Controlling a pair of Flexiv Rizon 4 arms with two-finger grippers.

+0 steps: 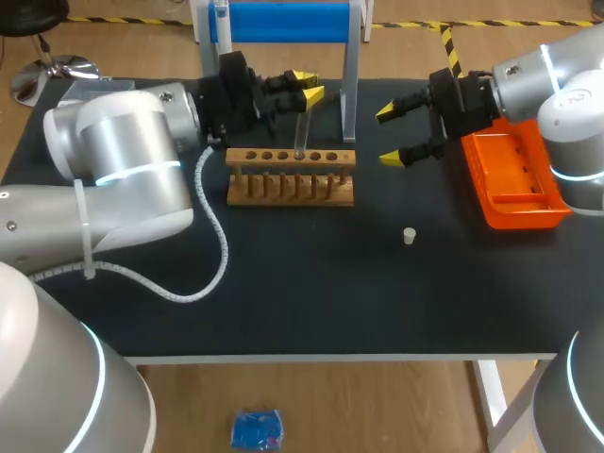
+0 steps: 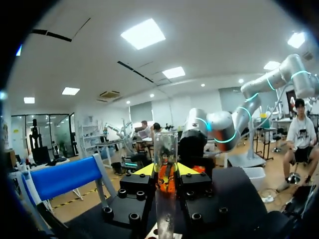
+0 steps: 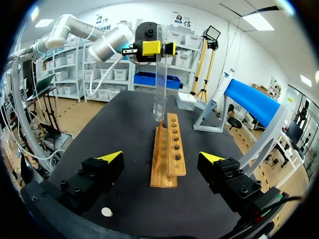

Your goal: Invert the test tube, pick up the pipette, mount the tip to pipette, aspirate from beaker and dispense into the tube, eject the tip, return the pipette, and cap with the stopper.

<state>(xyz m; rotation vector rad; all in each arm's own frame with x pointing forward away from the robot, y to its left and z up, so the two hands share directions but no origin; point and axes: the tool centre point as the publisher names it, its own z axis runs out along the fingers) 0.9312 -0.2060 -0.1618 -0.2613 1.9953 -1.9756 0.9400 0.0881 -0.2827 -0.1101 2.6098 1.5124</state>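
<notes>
My left tool [image 1: 304,87] is clamped on the test tube [image 1: 300,132], long axis vertical, lower end at the wooden rack [image 1: 291,179]; my right tool [image 1: 396,134], spread wide and empty, stands at the rack's 2 o'clock.

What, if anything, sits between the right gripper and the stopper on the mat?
Nothing visible. The stopper lies alone on the bare black mat, and the right gripper hangs above the mat near it, jaws open. The wooden rack stands off to one side, clear of that path.
</notes>
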